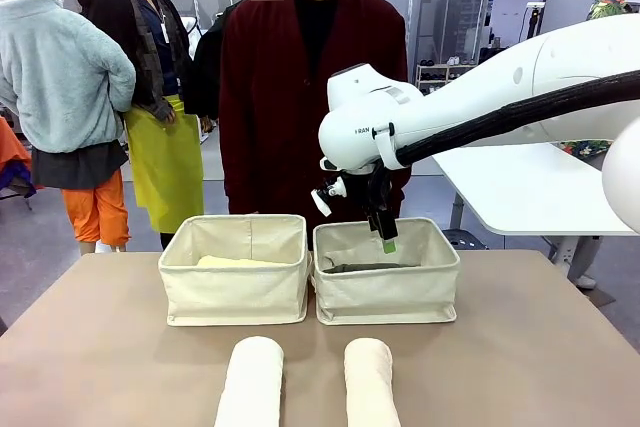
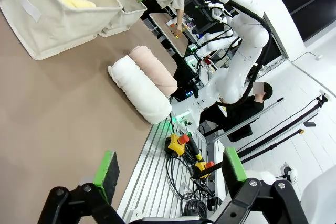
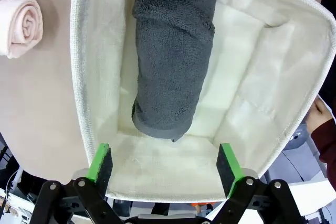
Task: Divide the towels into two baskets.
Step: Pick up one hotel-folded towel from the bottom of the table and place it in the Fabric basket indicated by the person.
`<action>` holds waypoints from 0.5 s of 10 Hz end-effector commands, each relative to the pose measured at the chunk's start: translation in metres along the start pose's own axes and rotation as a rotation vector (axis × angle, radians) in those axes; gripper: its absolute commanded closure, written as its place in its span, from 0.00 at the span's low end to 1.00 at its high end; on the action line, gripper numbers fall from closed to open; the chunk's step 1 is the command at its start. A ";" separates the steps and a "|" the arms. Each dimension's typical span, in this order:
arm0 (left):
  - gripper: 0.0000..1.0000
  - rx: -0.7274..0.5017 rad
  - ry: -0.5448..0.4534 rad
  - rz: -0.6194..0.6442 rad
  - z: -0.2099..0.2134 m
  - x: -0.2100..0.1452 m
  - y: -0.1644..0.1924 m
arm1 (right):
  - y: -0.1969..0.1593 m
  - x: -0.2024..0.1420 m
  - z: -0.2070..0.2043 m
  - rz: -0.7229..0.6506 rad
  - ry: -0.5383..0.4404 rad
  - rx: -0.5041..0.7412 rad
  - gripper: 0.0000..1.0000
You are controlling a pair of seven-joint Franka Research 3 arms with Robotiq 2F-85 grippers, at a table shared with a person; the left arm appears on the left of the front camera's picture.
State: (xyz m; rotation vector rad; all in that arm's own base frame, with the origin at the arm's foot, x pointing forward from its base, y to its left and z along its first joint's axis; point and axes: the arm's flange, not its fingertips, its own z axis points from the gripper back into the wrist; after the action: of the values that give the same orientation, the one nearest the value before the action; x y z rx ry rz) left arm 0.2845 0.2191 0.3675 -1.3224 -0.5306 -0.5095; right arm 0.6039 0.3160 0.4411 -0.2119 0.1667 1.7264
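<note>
Two cream canvas baskets stand side by side at the far middle of the table. The left basket [image 1: 236,292] holds a pale yellow towel [image 1: 235,262]. In the right basket [image 1: 388,295] a dark grey rolled towel [image 3: 173,56] lies free on the bottom. My right gripper [image 3: 164,163] hangs open just above that basket, nothing between its green pads. A white towel [image 1: 250,382] and a cream-pink towel [image 1: 370,382] lie side by side near the front edge. My left gripper [image 2: 167,172] is open and empty, off the table's side, with the white towel [image 2: 137,88] ahead of it.
A person in a dark red top stands right behind the baskets, a hand showing past the right basket's wall [image 3: 317,116]. A bare stretch of table [image 1: 120,367] lies to the front left. A white table [image 1: 530,187] stands at the back right.
</note>
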 end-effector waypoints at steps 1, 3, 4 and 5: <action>0.00 -0.002 0.005 0.003 0.000 -0.003 -0.006 | 0.001 0.000 0.002 0.001 0.008 -0.005 0.00; 0.00 -0.002 0.005 0.003 0.000 -0.003 -0.006 | 0.001 0.000 0.002 0.001 0.008 -0.005 0.00; 0.00 -0.002 0.005 0.003 0.000 -0.003 -0.006 | 0.001 0.000 0.002 0.001 0.008 -0.005 0.00; 0.00 -0.002 0.005 0.003 0.000 -0.003 -0.006 | 0.000 0.000 0.000 0.000 0.000 -0.001 0.00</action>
State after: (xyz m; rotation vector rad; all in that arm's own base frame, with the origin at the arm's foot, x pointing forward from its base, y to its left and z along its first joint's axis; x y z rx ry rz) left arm 0.2845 0.2191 0.3675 -1.3224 -0.5306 -0.5095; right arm 0.6039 0.3161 0.4415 -0.2121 0.1659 1.7263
